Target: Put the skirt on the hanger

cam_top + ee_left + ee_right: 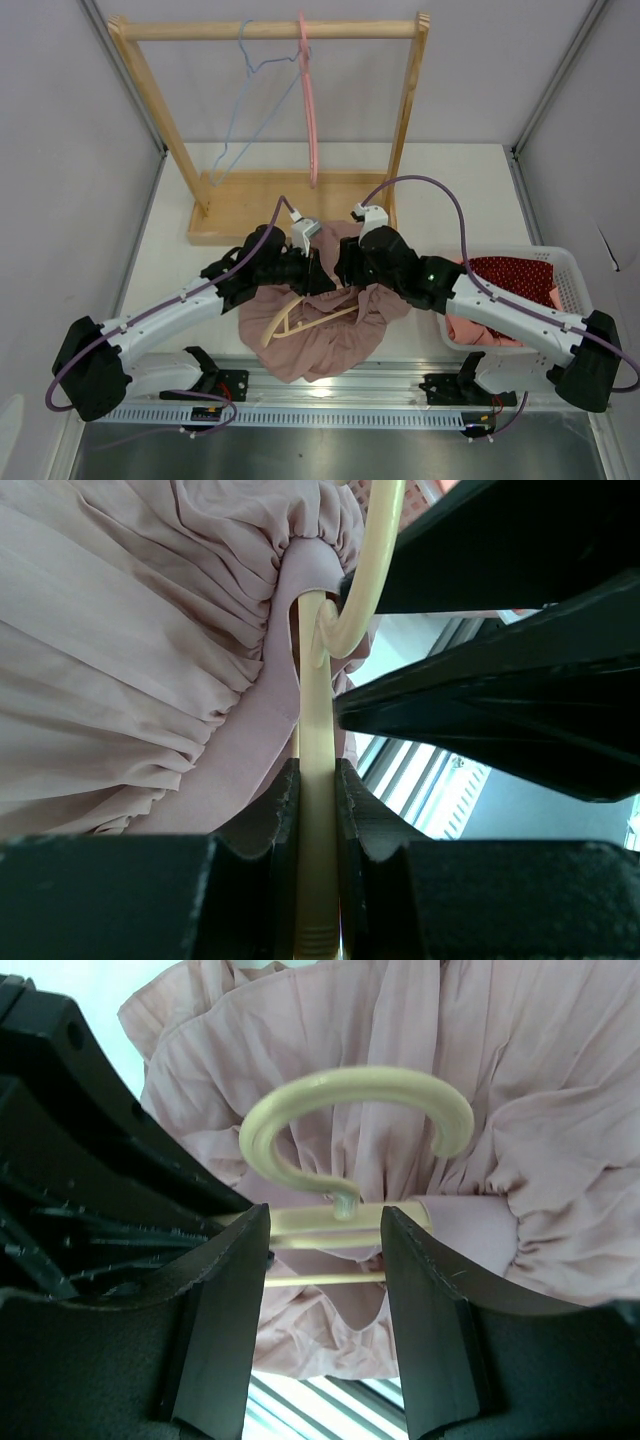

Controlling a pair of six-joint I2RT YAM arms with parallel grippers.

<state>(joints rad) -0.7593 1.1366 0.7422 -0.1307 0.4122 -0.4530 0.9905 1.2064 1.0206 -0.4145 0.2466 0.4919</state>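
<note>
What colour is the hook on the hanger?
Cream: the curved plastic hanger hook shows best in the right wrist view.

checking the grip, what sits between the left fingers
The cream hanger, pinched between the fingers, with the skirt gathered over it further up; left wrist view.

I'm counting three hangers: one cream hanger point(300, 322), one blue hanger point(255, 124), one pink hanger point(307, 100). One skirt point(320, 350), one wooden rack point(270, 30) and one basket point(562, 262) are sitting on the desk point(170, 260). Two pincers are working: left pincer point(318, 790), right pincer point(325, 1260).
</note>
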